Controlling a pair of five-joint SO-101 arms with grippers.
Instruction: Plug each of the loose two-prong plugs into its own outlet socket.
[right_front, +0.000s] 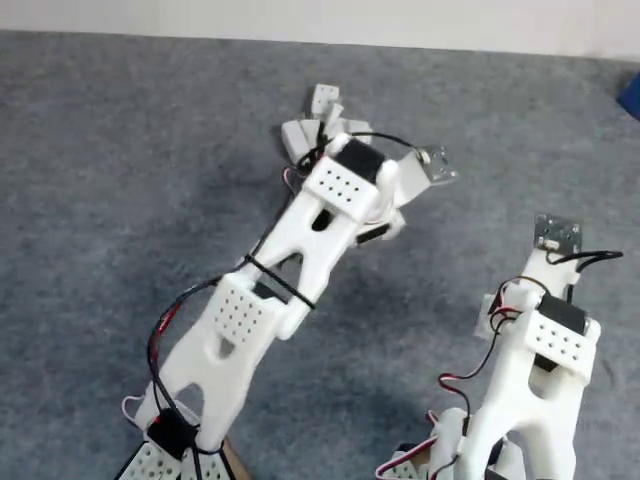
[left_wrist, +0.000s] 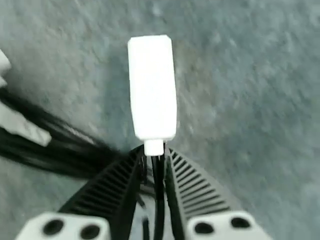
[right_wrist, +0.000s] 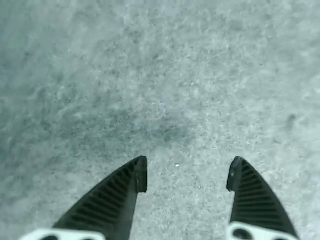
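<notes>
Plug (left_wrist: 151, 87), a white oblong block, juts from my left claw (left_wrist: 154, 159) above the grey mat (left_wrist: 260, 75). The claw's ribbed fingers are pinched on its narrow neck and black cord. To seat it well, I judge it must stay square to the socket and be pressed straight in, without twisting. In the high view, my left arm (right_front: 300, 250) extends toward twelve o'clock, ending over white pieces (right_front: 322, 100) I cannot identify. My right claw (right_wrist: 188, 165) hangs spread over bare mat near four o'clock.
</notes>
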